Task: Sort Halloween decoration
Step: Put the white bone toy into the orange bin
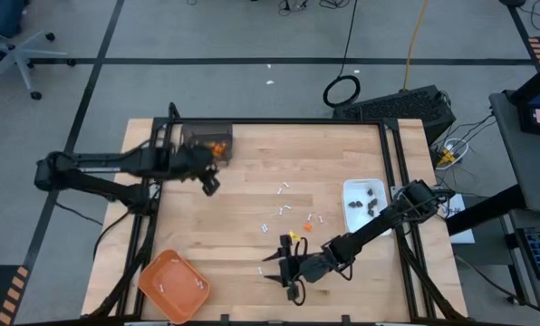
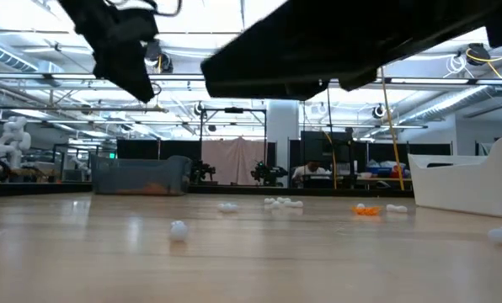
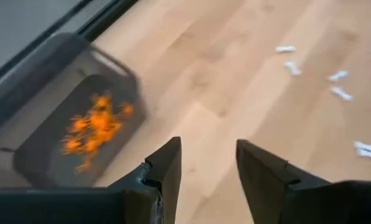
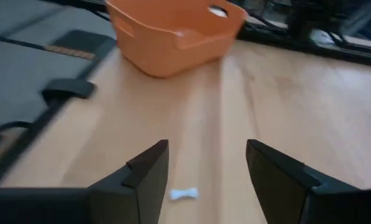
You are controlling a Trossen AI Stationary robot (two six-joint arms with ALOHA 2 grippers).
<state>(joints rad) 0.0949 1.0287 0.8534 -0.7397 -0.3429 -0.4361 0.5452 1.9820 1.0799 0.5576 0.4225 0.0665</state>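
We are viewing the desk (image 1: 252,181) from above. The left hand (image 3: 207,168) is hovering beside the dark bin (image 3: 55,118), fingers apart and empty; orange bits (image 3: 95,127) are lying inside that bin. The right hand (image 4: 207,168) is poised, fingers apart, over a white stick (image 4: 183,194) near the orange tray (image 4: 173,31). More white sticks (image 1: 284,210) are lying scattered between the bin and the white dish (image 1: 365,206), which is holding dark bits (image 1: 371,201).
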